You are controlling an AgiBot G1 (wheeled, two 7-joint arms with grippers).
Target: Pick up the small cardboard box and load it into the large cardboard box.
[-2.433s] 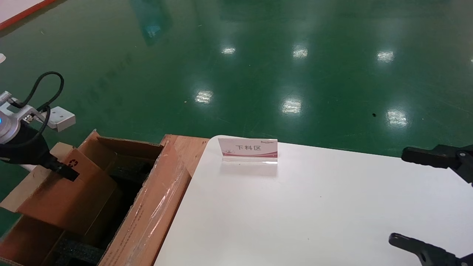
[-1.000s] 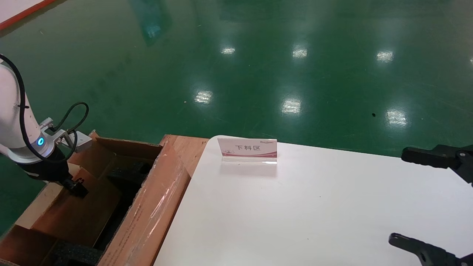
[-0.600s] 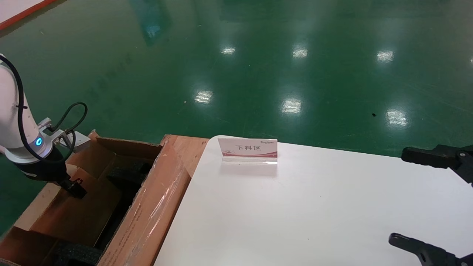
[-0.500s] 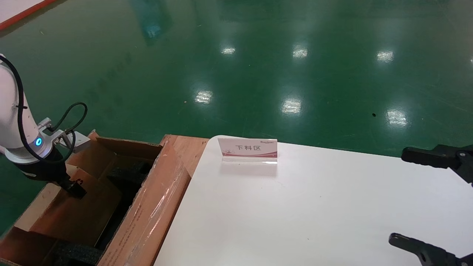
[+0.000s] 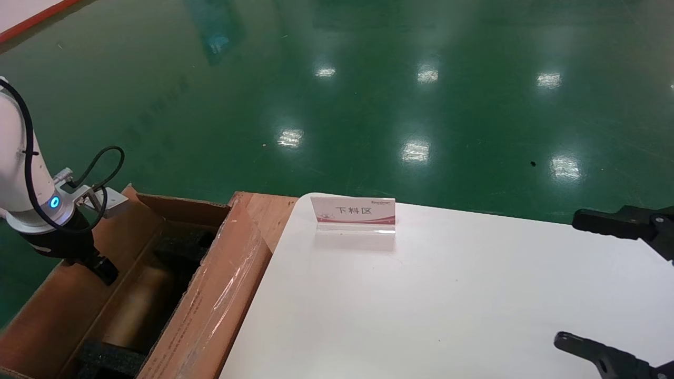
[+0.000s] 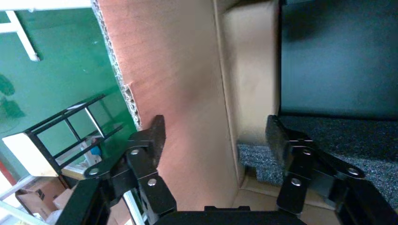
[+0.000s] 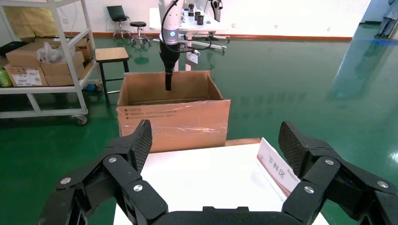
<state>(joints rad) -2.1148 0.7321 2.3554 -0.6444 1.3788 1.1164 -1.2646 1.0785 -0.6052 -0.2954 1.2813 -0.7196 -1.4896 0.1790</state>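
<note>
The large cardboard box [image 5: 221, 295] stands left of the table, with shiny tape on its near flap and black foam [image 5: 181, 247] inside. It also shows in the right wrist view [image 7: 173, 122]. My left gripper [image 5: 102, 268] is open and empty just inside its left wall [image 6: 187, 93]; in the left wrist view [image 6: 217, 138] both its fingertips are on the inner side of that wall. A plain tan slab, apparently the small cardboard box [image 5: 138, 308], lies down inside the carton, also in the left wrist view [image 6: 251, 70]; its symbol is hidden. My right gripper [image 5: 590, 284] is open and parked over the table's right side.
A white table [image 5: 447, 295] carries a small sign stand [image 5: 353, 213] at its far edge. A pale wooden board [image 5: 266, 210] lies between table and carton. Green floor surrounds them. A shelf rack [image 7: 42, 61] and a stool [image 7: 111, 55] stand beyond the carton.
My left gripper opened and the small box dropped from it down into the carton. The gripper stayed by the left wall. The right arm has not moved.
</note>
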